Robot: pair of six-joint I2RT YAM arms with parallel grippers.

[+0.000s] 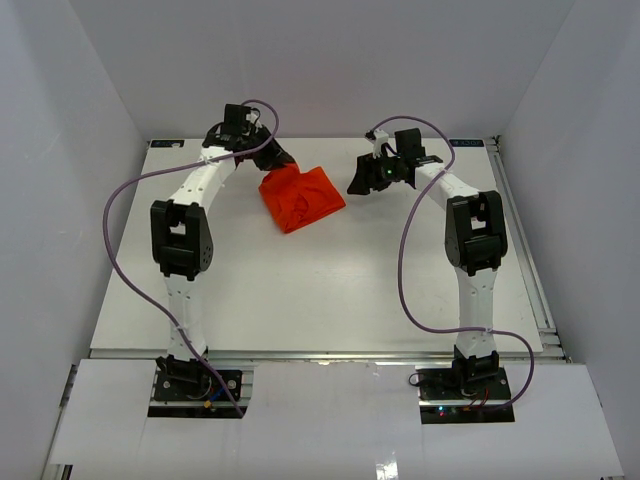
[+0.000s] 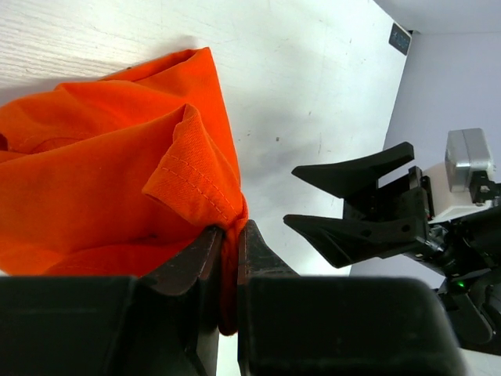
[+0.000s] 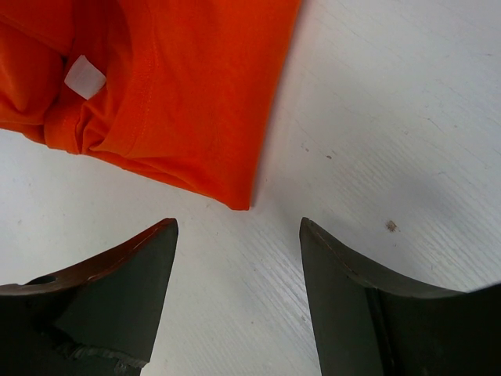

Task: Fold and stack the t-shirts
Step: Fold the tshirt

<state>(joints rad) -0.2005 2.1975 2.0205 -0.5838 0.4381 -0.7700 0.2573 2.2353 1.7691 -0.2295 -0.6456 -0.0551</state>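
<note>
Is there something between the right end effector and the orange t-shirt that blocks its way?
Nothing visible does. Only bare table lies between the open right end effector and the nearest corner of the t-shirt. The left end effector grips it at the opposite side, clear of that path.

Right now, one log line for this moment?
left gripper: shut on t-shirt | right gripper: open, empty | t-shirt: crumpled on table

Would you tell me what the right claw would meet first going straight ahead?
Probably the corner of the orange t-shirt, just ahead of the open right claw, though the table might come first.
</note>
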